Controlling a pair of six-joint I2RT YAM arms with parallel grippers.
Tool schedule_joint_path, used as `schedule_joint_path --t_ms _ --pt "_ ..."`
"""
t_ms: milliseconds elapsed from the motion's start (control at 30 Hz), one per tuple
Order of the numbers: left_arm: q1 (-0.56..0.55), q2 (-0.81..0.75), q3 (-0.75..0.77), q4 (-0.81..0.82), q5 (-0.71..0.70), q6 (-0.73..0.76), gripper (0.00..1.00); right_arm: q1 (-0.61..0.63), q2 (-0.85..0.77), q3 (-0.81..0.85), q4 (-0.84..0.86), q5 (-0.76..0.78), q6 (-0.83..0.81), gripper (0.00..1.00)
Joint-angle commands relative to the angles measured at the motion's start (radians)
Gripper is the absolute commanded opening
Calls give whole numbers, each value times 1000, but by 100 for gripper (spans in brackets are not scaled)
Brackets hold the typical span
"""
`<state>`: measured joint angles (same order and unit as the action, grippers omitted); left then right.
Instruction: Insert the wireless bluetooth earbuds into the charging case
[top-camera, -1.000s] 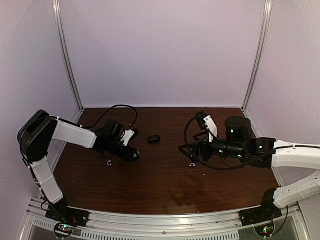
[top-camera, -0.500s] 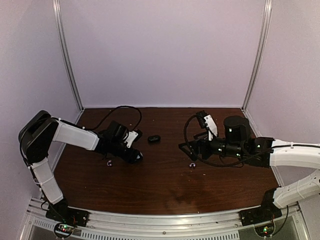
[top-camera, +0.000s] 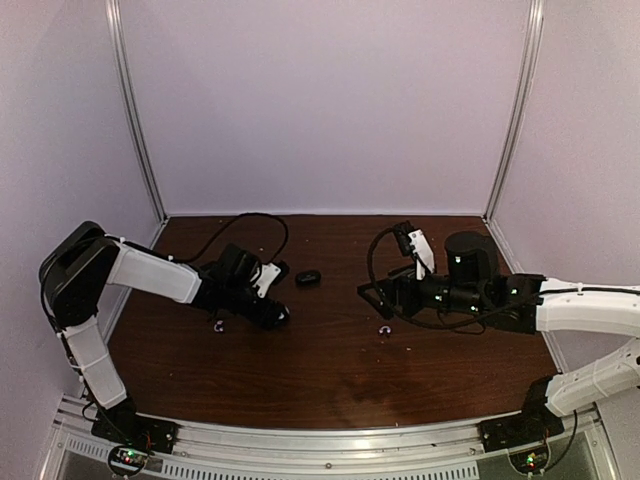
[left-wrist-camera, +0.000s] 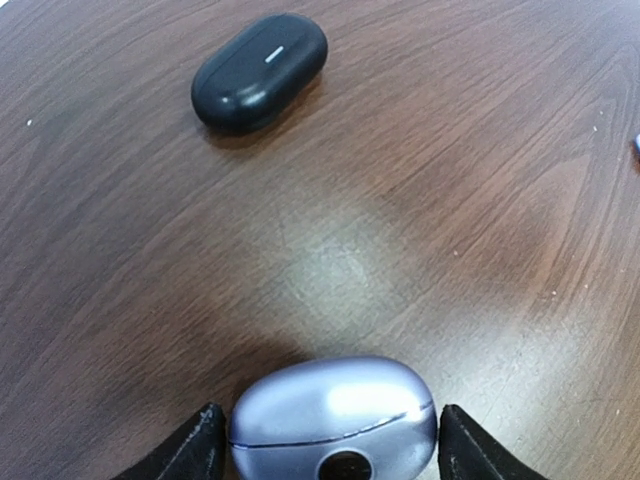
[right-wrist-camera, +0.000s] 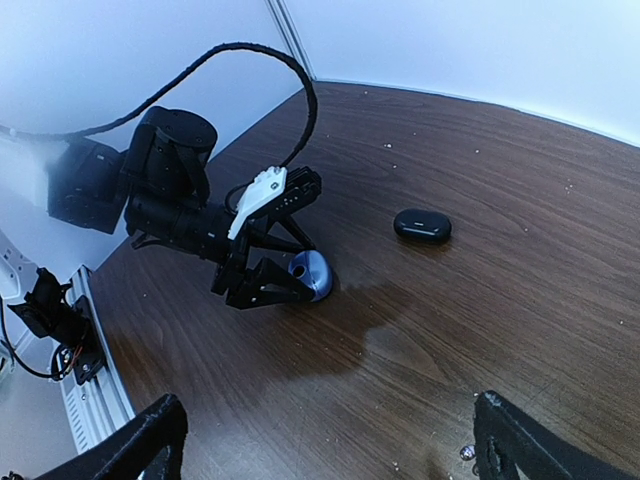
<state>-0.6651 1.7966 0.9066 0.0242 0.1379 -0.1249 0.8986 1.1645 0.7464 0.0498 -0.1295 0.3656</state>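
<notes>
Your left claw (top-camera: 277, 314) flanks the closed grey-blue oval charging case (left-wrist-camera: 335, 412) on the dark wooden bench (left-wrist-camera: 430, 200); whether it grips, you cannot tell. Your right claw (right-wrist-camera: 335, 445) gapes empty.

Grey-blue charging case (left-wrist-camera: 333, 415) lies shut; pale-purple earbuds (top-camera: 219, 325) lie loose, well apart.

Top camera looks down from behind; left wrist hugs the table (left-wrist-camera: 420, 200), right wrist looks across; both show the charging case (left-wrist-camera: 333, 415), probably hidden overhead.

No legible text, label, brand or number anywhere; charging case (left-wrist-camera: 333, 415) shell bears none.
</notes>
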Motion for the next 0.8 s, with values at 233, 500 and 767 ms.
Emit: schedule_joint_path --t_ms 233,500,767 --pt "-7 56 20 36 -2 4 74 -15 -8 -8 10 12 4 100" --pt "-52 -21 -29 122 -54 37 53 -28 3 -3 10 -7 5 100" --pt "-227 -262 -138 321 -190 157 50 -38 48 57 -12 -134 2 92"
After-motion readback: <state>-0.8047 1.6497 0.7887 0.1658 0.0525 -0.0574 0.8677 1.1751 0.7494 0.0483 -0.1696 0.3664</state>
